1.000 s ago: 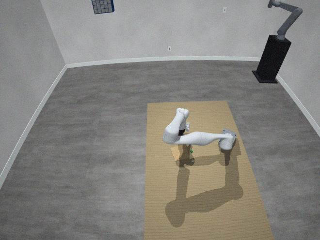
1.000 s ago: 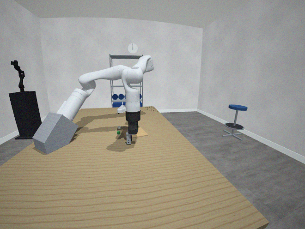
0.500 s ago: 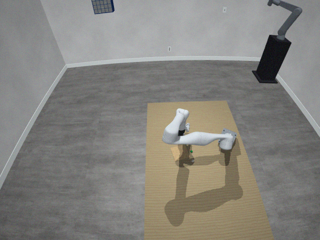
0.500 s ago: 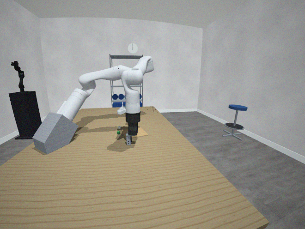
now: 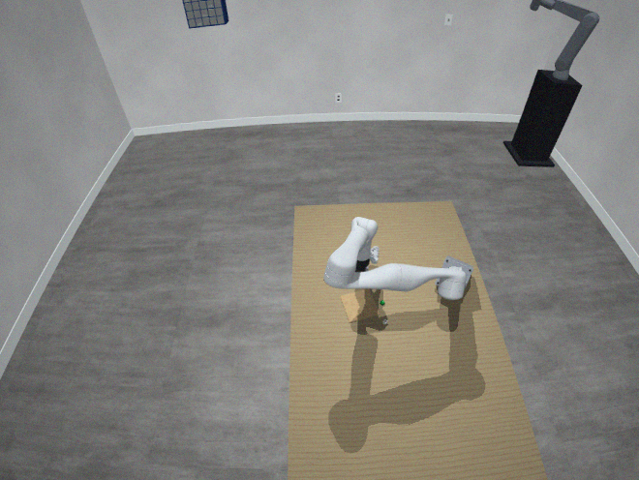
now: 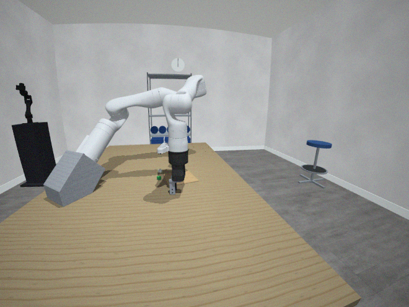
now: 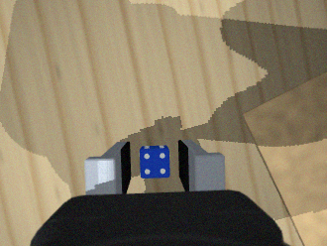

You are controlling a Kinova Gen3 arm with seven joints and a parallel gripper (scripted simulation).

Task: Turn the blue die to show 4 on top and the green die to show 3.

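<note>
Presently listed: one claw, mine (image 5: 362, 264) (image 6: 173, 189) (image 7: 155, 166), pointing down, a little over half open, nothing gripped. Item, blue die (image 7: 155, 162): between my black pads (image 7: 126, 166) (image 7: 183, 166), a gap on either side, four pips facing my wrist; off the mat, on the bench (image 5: 310, 361) (image 6: 149, 231) (image 7: 50, 74). Item, tan square mat (image 5: 350, 307) (image 6: 190, 178) (image 7: 302, 149): near the blue die, well to the right in the wrist view. Item, green die (image 5: 382, 303) (image 6: 158, 177): on the bench, off the mat, pips too small to read. Item, white die (image 5: 384, 321) (image 6: 160, 171): near the green one, to be left unturned. Step in hand, as I judge it: grasping the blue die. Method: keep the pads parallel to its sides, centre it, settle low without pressing the bench, then close evenly. Its 4 seems uppermost already, so carry it level, without rolling, and set it wholly inside the mat's edge. Hazards: a one-sided squeeze may tip it; a low crossing may rumple the mat.
</note>
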